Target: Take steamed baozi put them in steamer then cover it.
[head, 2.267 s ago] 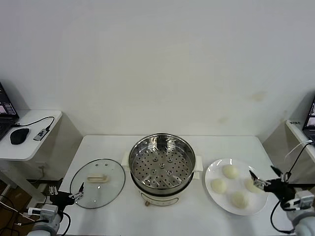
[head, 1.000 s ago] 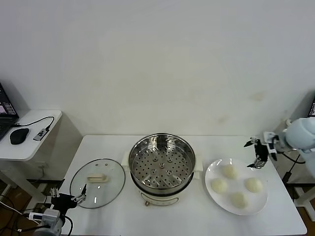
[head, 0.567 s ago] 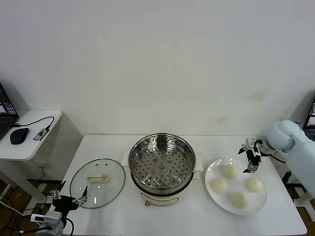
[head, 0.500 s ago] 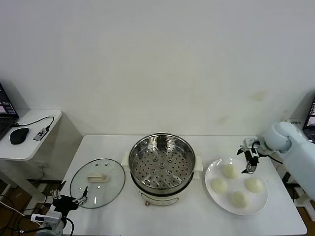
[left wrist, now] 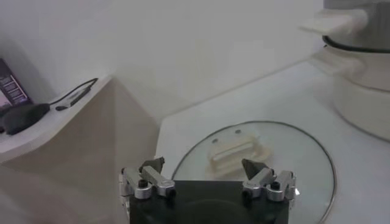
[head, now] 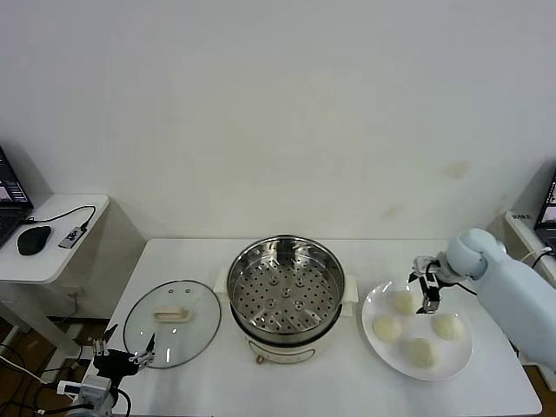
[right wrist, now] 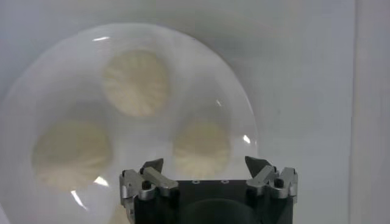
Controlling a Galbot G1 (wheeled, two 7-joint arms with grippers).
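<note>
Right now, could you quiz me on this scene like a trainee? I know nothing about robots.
1. How many baozi lie on the white plate?
2. True or false: the glass cover sits on the steamer.
3. Which gripper hangs over the plate: A) left gripper, B) right gripper?

Key:
1. Four.
2. False; it lies flat on the table, on the steamer's left.
3. B; it is open above the baozi, holding nothing. The left gripper waits raised by the table's near left corner.
</note>
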